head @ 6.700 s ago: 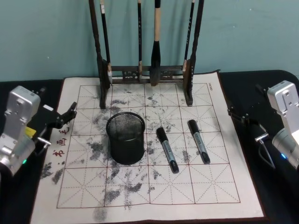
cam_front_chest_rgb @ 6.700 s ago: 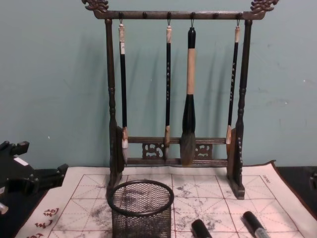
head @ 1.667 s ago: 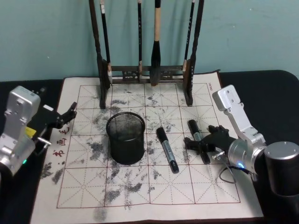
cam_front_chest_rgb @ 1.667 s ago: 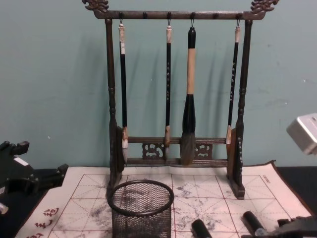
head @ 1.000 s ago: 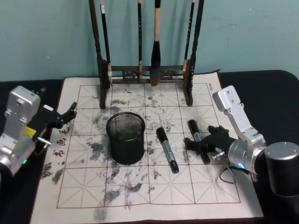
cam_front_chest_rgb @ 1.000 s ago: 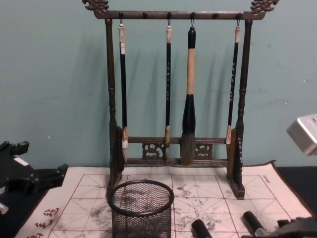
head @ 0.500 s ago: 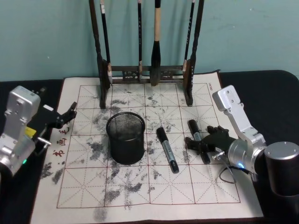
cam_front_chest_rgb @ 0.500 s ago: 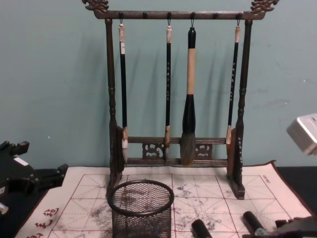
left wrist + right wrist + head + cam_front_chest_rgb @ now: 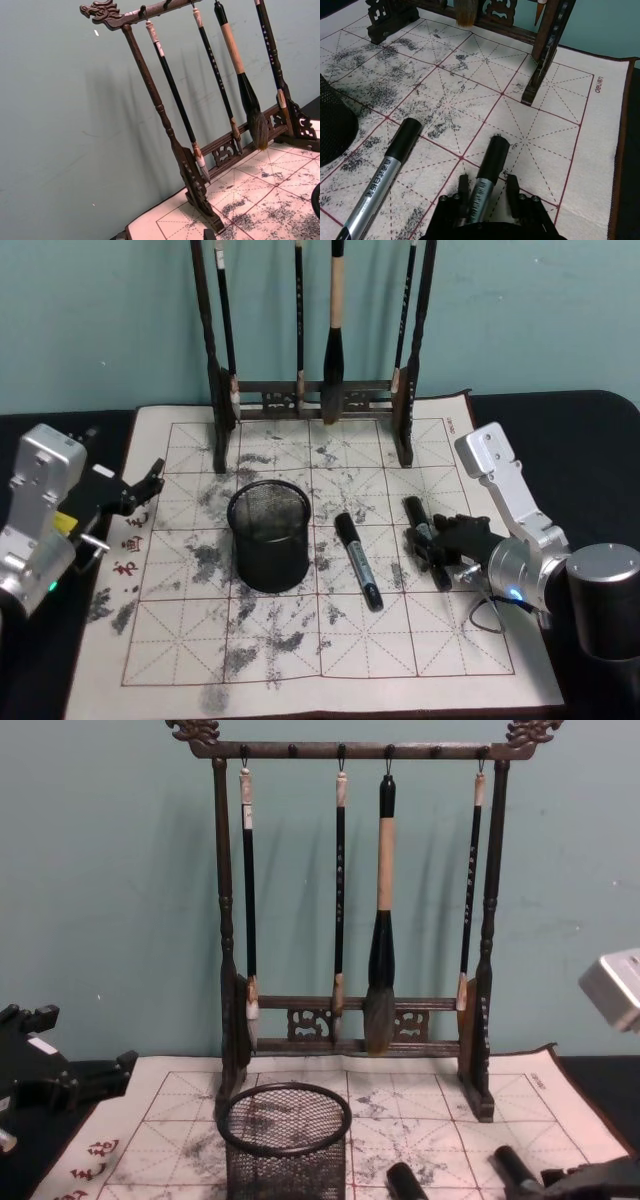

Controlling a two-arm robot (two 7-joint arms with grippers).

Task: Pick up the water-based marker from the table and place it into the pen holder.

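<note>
The marker [image 9: 425, 540] lies flat on the gridded mat [image 9: 300, 640], to the right of a second marker [image 9: 358, 561] and the black mesh pen holder [image 9: 268, 535]. The right gripper [image 9: 438, 543] is down on it, fingers [image 9: 464, 186] open on either side of its barrel. The left gripper [image 9: 140, 488] sits off at the mat's left edge, and I can't tell how its jaws are set.

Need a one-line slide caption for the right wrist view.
Right claw open around the right-hand black-capped grey marker on the ink-stained grid mat.

Mat [image 9: 600, 150] corner, right of frame: "deli" printed in red, turned sideways.
Mat left edge [image 9: 128, 545]: red Chinese characters, too small to read.
Marker [image 9: 482, 187] barrel: print unreadable.
</note>
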